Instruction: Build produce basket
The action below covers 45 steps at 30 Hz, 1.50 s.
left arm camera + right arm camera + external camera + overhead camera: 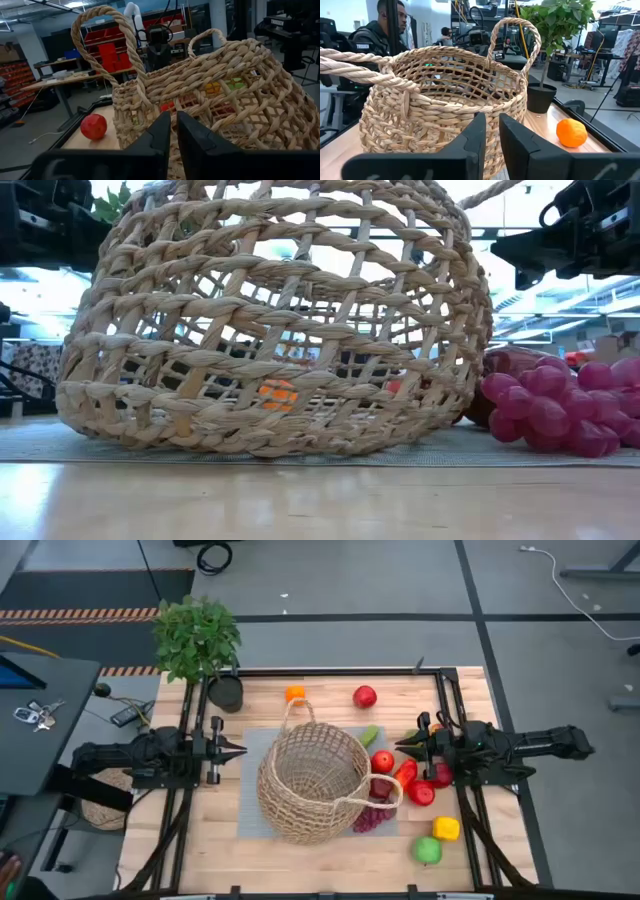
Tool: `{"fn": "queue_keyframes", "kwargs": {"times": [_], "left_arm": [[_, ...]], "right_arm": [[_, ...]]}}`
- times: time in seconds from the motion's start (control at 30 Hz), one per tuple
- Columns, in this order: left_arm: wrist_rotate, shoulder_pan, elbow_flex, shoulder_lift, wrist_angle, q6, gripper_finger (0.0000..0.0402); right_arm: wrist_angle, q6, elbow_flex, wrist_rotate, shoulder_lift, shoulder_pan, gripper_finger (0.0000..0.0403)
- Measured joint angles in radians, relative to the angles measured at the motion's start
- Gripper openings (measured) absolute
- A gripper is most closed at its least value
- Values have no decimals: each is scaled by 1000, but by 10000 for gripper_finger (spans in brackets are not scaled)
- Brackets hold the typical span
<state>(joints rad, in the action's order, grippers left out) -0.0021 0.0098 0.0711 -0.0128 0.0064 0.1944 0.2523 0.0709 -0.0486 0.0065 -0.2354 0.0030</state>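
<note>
The tan wicker basket (312,783) rests on a grey mat (250,820) at the table's middle, its opening tipped toward the far right. It is empty as far as the high view shows. The produce lies outside it. An orange (294,694) and a red apple (365,696) are at the far edge. Red apples (382,761), a red pepper (405,775), purple grapes (372,817), a yellow piece (446,828) and a green apple (428,850) are to its right. My left gripper (240,750) is shut, just left of the basket. My right gripper (402,745) is shut, above the red fruit.
A leafy plant (196,635) in a black pot (226,692) stands at the table's far left corner. One basket handle (297,712) points to the far edge, and the other (378,802) lies over the grapes. A person (380,30) sits beyond the table.
</note>
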Motion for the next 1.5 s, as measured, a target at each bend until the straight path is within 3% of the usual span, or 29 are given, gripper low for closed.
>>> {"fn": "queue_keyframes", "kwargs": {"times": [1.5], "left_arm": [[0,0,0,0,0,0,30]], "right_arm": [[0,0,0,0,0,0,62]]}}
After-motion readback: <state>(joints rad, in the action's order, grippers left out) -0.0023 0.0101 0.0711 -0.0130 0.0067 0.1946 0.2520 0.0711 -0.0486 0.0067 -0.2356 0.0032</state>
